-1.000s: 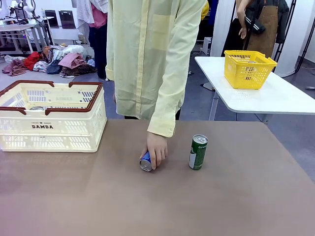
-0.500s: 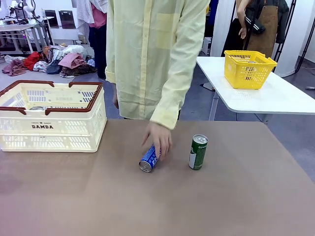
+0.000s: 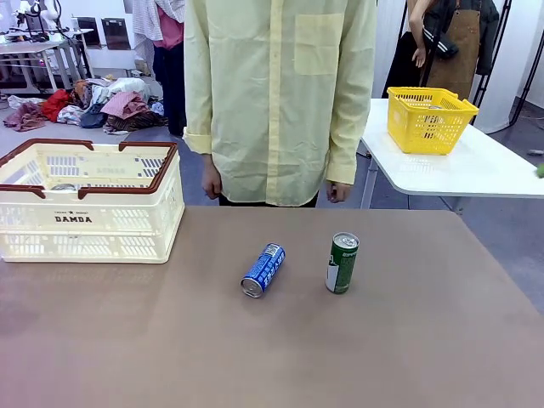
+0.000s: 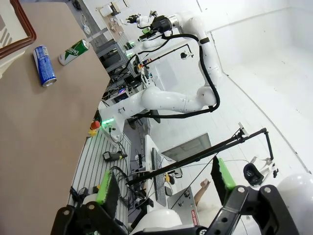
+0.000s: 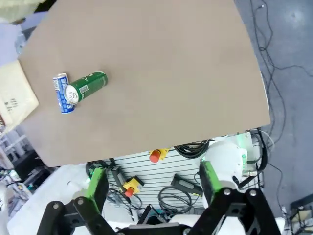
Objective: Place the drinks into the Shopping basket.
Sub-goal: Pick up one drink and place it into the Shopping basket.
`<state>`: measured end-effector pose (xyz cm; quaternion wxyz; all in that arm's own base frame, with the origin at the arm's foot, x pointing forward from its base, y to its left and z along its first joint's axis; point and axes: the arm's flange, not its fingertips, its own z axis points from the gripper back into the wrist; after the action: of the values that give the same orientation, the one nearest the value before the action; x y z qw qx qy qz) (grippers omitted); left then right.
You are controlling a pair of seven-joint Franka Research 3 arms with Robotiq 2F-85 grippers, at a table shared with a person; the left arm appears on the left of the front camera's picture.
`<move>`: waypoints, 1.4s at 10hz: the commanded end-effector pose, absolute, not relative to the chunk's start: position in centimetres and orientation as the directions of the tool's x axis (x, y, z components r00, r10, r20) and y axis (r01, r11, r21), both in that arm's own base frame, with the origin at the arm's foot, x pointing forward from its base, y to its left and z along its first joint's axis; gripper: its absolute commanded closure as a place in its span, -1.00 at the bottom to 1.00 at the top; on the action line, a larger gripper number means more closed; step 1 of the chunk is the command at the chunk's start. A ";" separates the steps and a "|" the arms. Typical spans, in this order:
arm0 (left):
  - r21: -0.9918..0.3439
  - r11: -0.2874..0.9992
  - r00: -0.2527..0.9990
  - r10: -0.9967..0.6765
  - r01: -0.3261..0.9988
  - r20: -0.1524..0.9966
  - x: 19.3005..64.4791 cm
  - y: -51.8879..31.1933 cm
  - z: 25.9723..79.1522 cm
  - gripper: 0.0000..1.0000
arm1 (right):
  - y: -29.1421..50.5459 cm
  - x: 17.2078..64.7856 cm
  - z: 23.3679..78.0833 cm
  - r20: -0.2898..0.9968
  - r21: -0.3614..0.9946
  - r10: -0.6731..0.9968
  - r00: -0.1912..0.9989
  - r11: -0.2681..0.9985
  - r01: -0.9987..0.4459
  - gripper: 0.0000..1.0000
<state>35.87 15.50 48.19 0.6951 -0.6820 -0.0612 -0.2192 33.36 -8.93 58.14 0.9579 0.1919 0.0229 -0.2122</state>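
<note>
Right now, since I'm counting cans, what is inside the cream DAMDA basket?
Inside the Shopping basket, a silvery round top shows behind the near rim, likely a can. The near wall hides its body and the floor.

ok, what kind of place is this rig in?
Probably a robotics lab staged for shopping demos, not a real shop: red emergency-stop button and loose cables beside the table, DAMDA Shopping basket, clothes pile on the floor behind.
</note>
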 end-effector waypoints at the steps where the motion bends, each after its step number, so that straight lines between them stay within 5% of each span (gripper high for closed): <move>1: -0.921 -0.026 0.895 -0.227 0.388 0.384 35.6 16.0 48.4 -1.00 | -3.6 37.6 57.0 -0.141 0.233 -0.328 0.934 0.906 0.354 -1.00; 5: -0.921 -0.026 0.895 -0.227 0.388 0.384 35.6 16.0 48.4 -1.00 | 8.7 44.6 51.0 -0.155 0.113 -0.196 0.968 0.970 0.215 -1.00; 14: -0.921 -0.026 0.895 -0.227 0.388 0.384 35.6 16.0 48.4 -1.00 | 23.0 46.5 40.2 -0.048 -0.009 -0.164 0.985 0.986 0.164 -1.00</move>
<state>35.86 15.45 48.13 0.6948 -0.6824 -0.0607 -0.2189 45.88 22.33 41.02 0.9960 0.0152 0.0476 -0.0737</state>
